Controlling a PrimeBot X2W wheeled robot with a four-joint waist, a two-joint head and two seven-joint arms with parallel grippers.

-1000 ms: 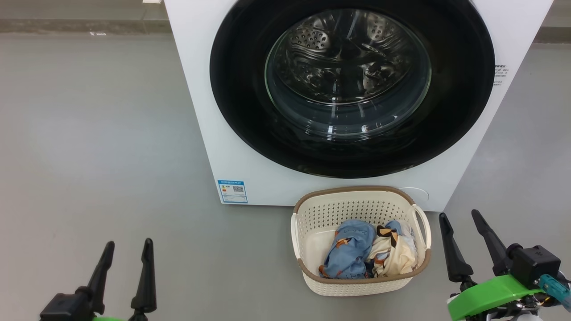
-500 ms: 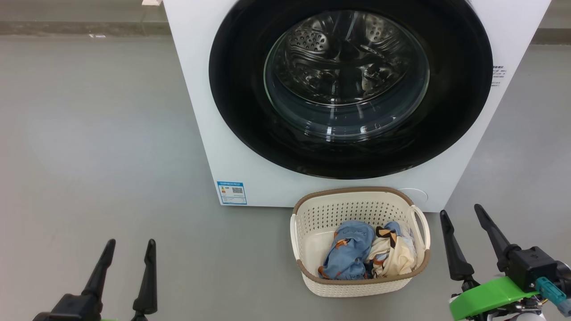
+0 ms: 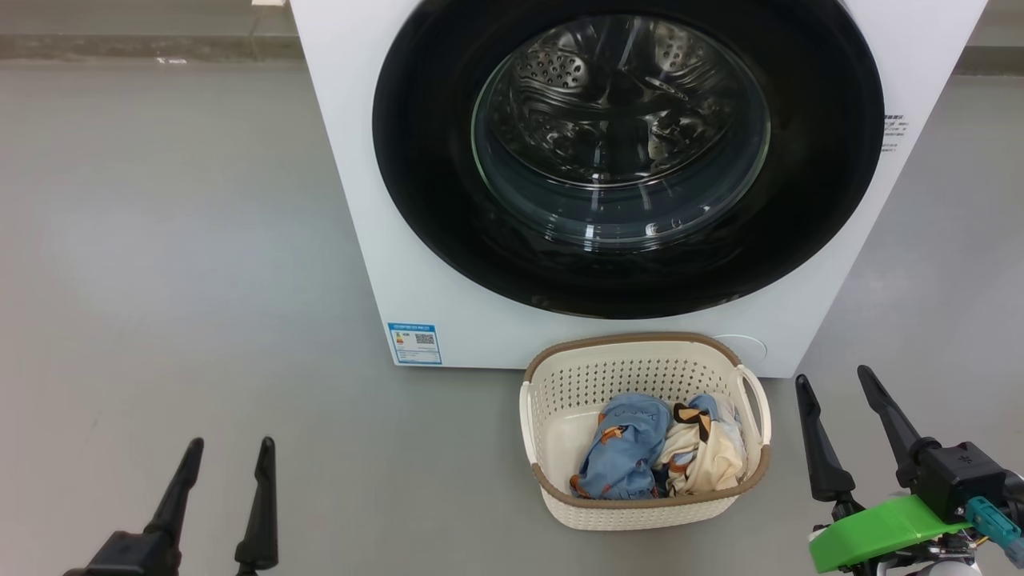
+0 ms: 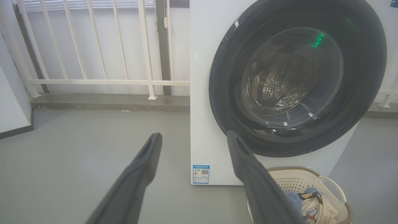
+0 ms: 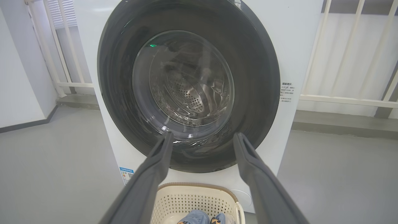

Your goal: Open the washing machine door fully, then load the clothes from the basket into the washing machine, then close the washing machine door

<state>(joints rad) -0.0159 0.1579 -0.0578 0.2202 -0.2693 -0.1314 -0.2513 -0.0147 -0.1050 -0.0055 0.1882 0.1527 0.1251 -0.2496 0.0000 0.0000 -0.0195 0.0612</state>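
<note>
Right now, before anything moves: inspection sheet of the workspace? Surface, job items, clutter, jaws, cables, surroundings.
Surface: grey floor, smooth.
Washing machine: white, stands on the floor, blue label sticker low on its front.
Washing machine door: shut; steel drum visible through it, looks empty.
Basket: upright on the floor, just in front of the machine.
Clothes: light blue and cream garments, bunched inside the basket.
Clutter: one small pale speck by the kerb.
Left gripper: jaws open, empty.
Right gripper: jaws open, empty, beside the basket.
Cables: teal plug at the right wrist; otherwise nothing seen.
Surroundings: white railing behind the machine.
</note>
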